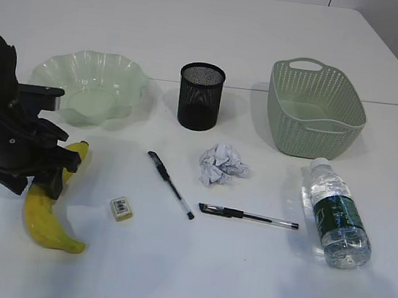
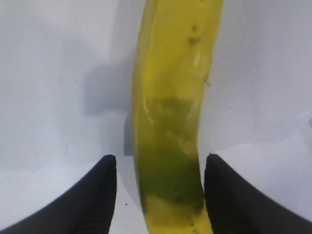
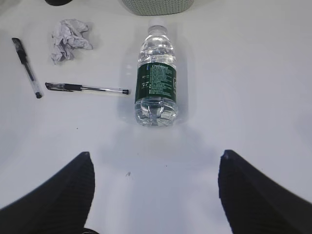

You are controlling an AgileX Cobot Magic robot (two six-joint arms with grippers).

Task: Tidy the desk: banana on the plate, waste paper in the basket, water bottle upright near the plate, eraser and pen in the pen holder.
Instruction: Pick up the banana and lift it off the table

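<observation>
Left end effector [image 2: 160,195] is down at the near left of the surface [image 1: 242,271], fingers set one on each side of the banana [image 1: 44,213]; in the left wrist view the right finger [image 2: 234,200] looks to touch the peel and a thin gap shows by the left finger, so a firm grip can't be told. Banana lies flat on the surface, just near of the plate [image 1: 90,85]. Right end effector [image 3: 156,195] hangs wide open over bare surface at the near right, holding nothing, water bottle [image 3: 156,78] lying on its side beyond it. Pen holder [image 1: 200,96] stands far center, basket [image 1: 314,109] far right. Waste paper [image 1: 220,164] mid-surface, two pens [image 1: 170,185] near it, eraser [image 1: 121,208] just right of the banana.
</observation>
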